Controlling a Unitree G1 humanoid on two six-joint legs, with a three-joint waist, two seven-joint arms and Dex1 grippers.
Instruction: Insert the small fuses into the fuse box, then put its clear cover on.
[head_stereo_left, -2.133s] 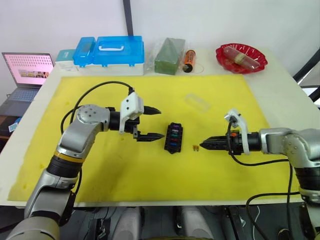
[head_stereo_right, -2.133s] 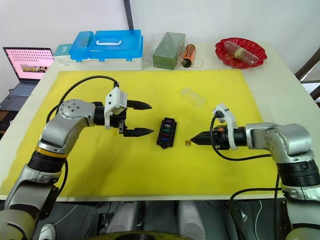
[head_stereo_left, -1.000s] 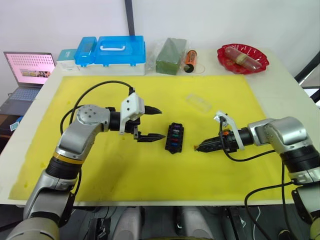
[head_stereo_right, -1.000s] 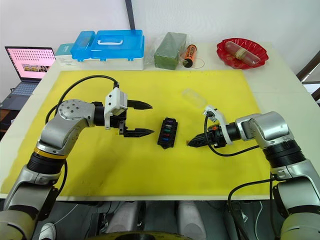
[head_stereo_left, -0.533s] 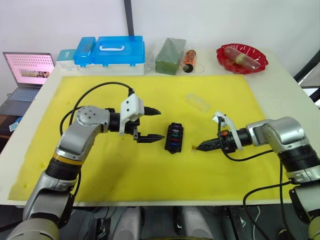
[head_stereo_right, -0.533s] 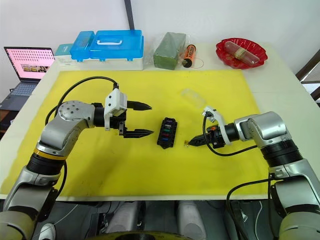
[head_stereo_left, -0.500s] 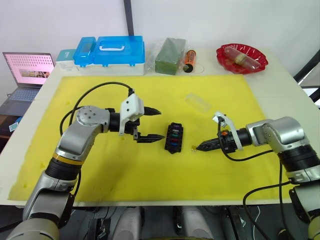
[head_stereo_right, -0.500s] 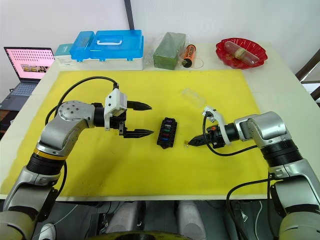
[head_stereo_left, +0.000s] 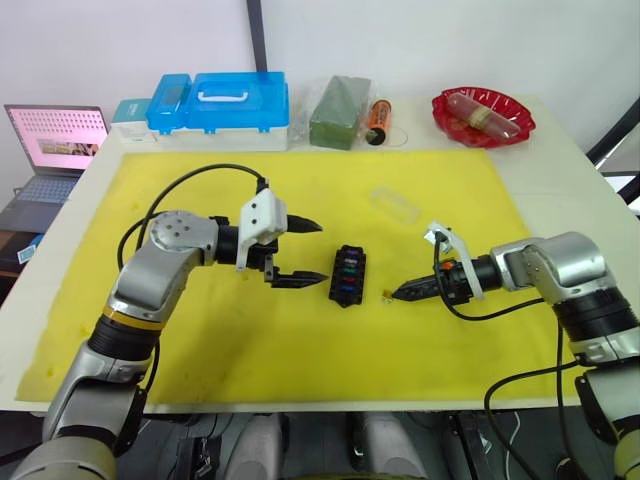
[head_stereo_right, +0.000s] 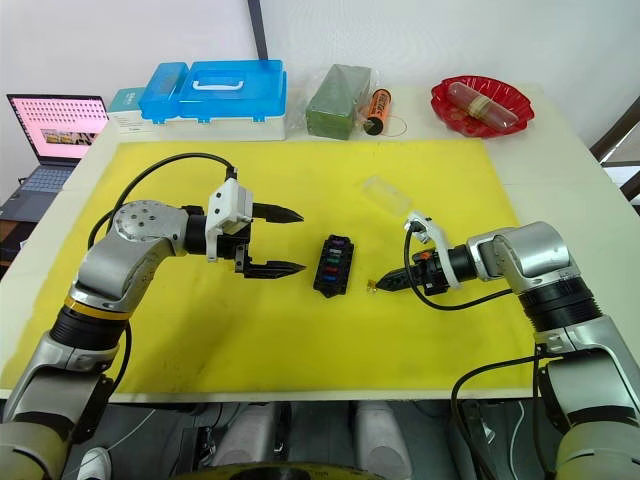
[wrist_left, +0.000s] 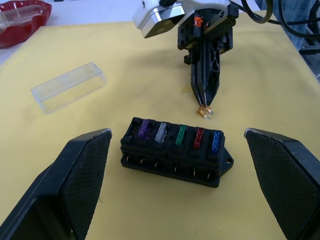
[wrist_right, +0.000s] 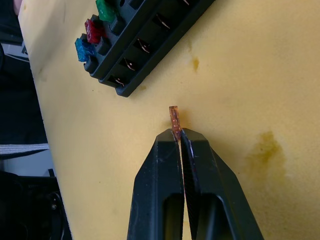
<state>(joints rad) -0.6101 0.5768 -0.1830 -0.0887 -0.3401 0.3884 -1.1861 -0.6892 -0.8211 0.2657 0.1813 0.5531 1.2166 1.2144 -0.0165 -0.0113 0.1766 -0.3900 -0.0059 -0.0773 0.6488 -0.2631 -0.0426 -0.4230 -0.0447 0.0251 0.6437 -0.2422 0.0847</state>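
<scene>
R gripper (wrist_right: 178, 141) is pinching a tiny orange translucent blade fuse (wrist_right: 174, 121) at its tips, just above the yellow mat (head_stereo_left: 300, 350), near the small black slotted fuse box (head_stereo_left: 348, 275). Box is sitting mid-mat w/ purple, grey, green, red, blue fuses (wrist_left: 178, 135) seated. L gripper (head_stereo_left: 300, 251) is hovering beside box, fingers wide apart. Clear rectangular plastic cover (head_stereo_left: 395, 206) is lying on mat, apart from box.

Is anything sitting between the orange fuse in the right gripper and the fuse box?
Nothing visible. The right gripper pinches the orange fuse, and only bare yellow mat lies between it and the fuse box.
</scene>
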